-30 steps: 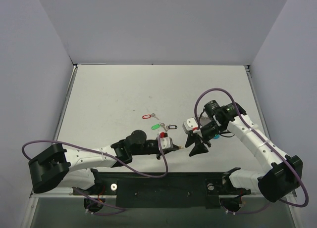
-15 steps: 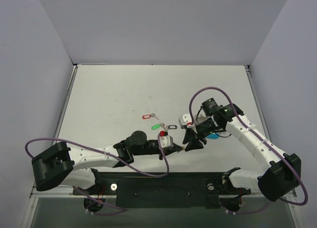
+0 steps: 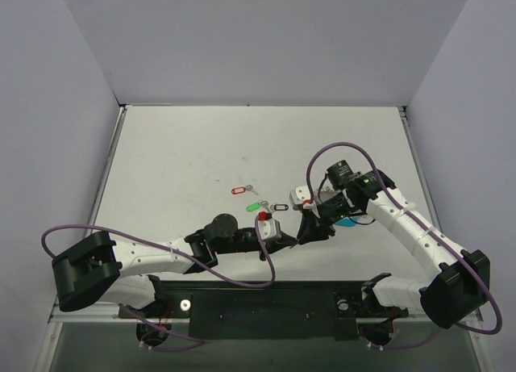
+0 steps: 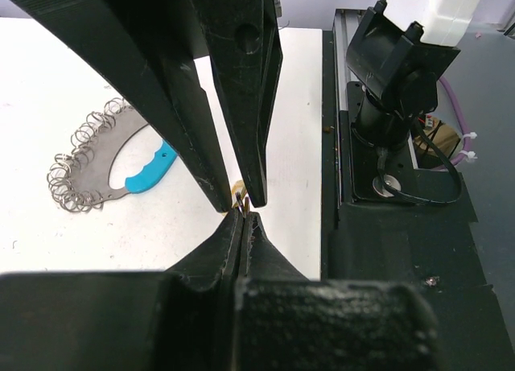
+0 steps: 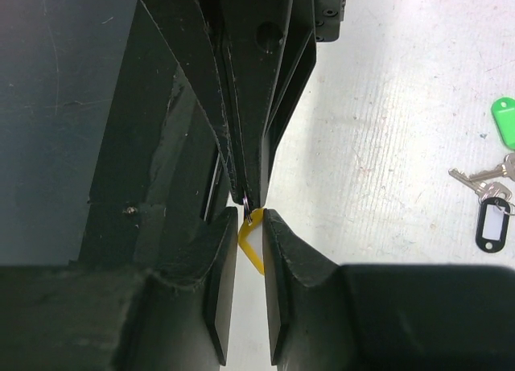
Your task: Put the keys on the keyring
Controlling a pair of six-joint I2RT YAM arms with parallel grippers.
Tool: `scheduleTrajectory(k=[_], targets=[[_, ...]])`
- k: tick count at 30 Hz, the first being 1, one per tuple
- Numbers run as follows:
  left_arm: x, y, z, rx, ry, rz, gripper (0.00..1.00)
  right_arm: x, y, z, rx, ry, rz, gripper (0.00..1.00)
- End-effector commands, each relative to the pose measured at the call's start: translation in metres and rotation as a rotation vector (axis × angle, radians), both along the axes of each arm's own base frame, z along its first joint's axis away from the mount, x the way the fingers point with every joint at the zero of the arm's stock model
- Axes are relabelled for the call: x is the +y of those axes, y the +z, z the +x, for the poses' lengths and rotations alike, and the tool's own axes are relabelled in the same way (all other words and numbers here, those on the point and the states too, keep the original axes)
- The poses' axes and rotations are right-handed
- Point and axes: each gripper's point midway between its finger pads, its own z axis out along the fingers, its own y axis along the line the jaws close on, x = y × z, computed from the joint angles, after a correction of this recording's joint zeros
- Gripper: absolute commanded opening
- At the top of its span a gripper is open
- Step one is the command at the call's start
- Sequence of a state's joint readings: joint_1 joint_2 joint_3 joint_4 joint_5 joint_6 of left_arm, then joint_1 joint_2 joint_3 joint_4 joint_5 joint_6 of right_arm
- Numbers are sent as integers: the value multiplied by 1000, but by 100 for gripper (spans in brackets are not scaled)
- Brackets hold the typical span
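Left jaws pinched shut on yellow tag [image 5: 251,242] at its top, right jaws nearly closed round it, grip unclear; I'd squeeze squarely before left releases.

We see the yellow-tagged key [image 5: 252,246] up off the desk [image 3: 177,162]. Its tag sits between the right claw [image 5: 250,216] fingers, top end at the pinched tips of the left claw [image 4: 244,216], blade hidden. Green-tagged key [image 3: 253,206] and black-tagged key [image 3: 280,206] lie flat side by side, with the red-tagged key [image 3: 238,190] near them, farther back. The keyring [image 4: 100,166], a silvery coiled loop with a blue segment [image 4: 150,169], lies flat on the desk.
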State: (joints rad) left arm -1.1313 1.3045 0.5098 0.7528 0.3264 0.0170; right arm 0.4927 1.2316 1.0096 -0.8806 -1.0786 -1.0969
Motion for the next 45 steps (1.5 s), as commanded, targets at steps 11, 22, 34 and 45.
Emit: scheduleTrajectory(k=[11, 22, 34, 45], targets=[[-3, 13, 1, 20, 8, -63, 0, 4, 12, -19, 52, 48, 54, 17], [-3, 13, 3, 27, 12, -65, 0, 5, 11, -22, 66, 59, 48, 10], [-1, 18, 4, 37, 22, -91, 0, 6, 5, -24, 76, 74, 29, 8], [5, 21, 8, 49, 53, -111, 0, 6, 7, -23, 87, 58, 12, 0]])
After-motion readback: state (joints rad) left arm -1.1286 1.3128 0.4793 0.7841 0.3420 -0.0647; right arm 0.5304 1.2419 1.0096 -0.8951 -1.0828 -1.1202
